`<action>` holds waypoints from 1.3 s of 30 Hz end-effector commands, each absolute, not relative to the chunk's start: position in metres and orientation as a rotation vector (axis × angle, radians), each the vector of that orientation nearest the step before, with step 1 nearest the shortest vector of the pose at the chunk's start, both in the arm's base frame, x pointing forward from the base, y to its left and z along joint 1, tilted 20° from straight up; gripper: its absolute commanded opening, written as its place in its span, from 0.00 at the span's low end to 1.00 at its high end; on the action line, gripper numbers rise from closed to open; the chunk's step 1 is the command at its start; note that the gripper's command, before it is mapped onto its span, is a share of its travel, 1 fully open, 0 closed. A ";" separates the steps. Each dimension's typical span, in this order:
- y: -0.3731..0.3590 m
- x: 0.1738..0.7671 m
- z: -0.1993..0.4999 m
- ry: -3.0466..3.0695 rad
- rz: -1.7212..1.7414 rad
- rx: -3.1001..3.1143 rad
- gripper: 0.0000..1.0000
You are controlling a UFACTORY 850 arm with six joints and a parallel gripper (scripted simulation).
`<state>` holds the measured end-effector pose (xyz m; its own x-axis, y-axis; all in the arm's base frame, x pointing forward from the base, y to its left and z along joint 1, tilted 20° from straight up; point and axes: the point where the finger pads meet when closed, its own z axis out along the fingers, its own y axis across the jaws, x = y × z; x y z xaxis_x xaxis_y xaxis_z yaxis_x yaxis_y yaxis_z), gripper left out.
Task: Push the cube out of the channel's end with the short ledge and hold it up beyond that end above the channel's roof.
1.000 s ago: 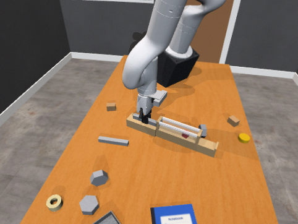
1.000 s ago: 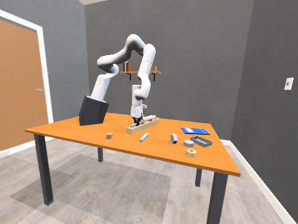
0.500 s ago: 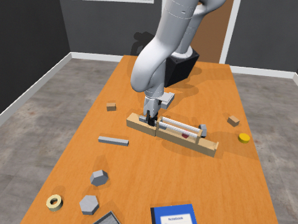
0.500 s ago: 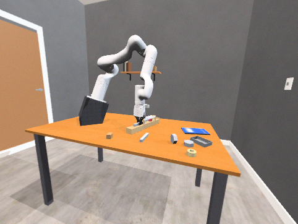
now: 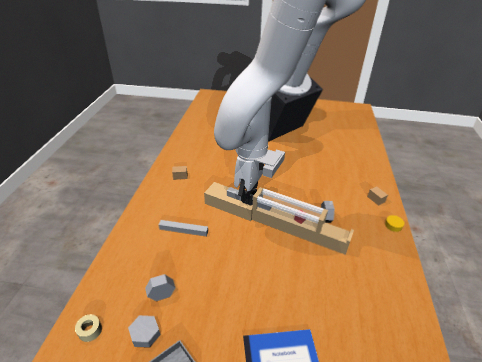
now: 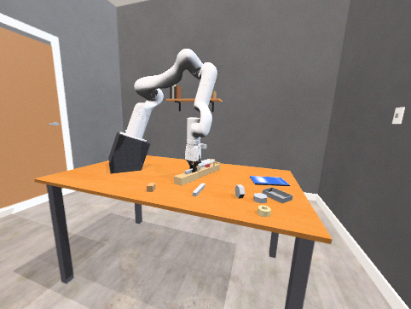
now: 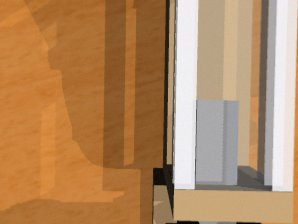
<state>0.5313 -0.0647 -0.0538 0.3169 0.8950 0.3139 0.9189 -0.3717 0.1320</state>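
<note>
A: Top view first. Where is the gripper (image 5: 246, 194)?

B: At the channel (image 5: 280, 216), down at its 10 o'clock end, where the open trough meets the roofed part. Its fingers are nearly closed on a grey bar (image 5: 233, 192) lying in the trough.

A: And the cube (image 5: 300, 219)?

B: A small dark red shape under the white roof rails (image 5: 287, 201), toward the 4 o'clock end. A grey block (image 5: 328, 211) sits at that end of the rails.

A: Exterior view?

B: The arm (image 6: 200, 102) hangs straight down onto the channel (image 6: 197, 172) on the table (image 6: 170, 201). The fingers are too small to judge.

A: Wrist view?

B: The bar (image 7: 216, 141) runs in between the two rails (image 7: 185, 90). The cube is not visible.
</note>
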 end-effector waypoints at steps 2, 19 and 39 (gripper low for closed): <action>-0.065 0.532 -0.053 -1.719 -0.522 -2.492 0.39; -0.065 0.532 -0.053 -1.719 -0.522 -2.492 0.39; -0.067 0.530 -0.047 -1.719 -0.522 -2.492 0.39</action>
<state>0.5311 -0.0647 -0.0534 0.3170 0.8950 0.3139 0.9190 -0.3717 0.1318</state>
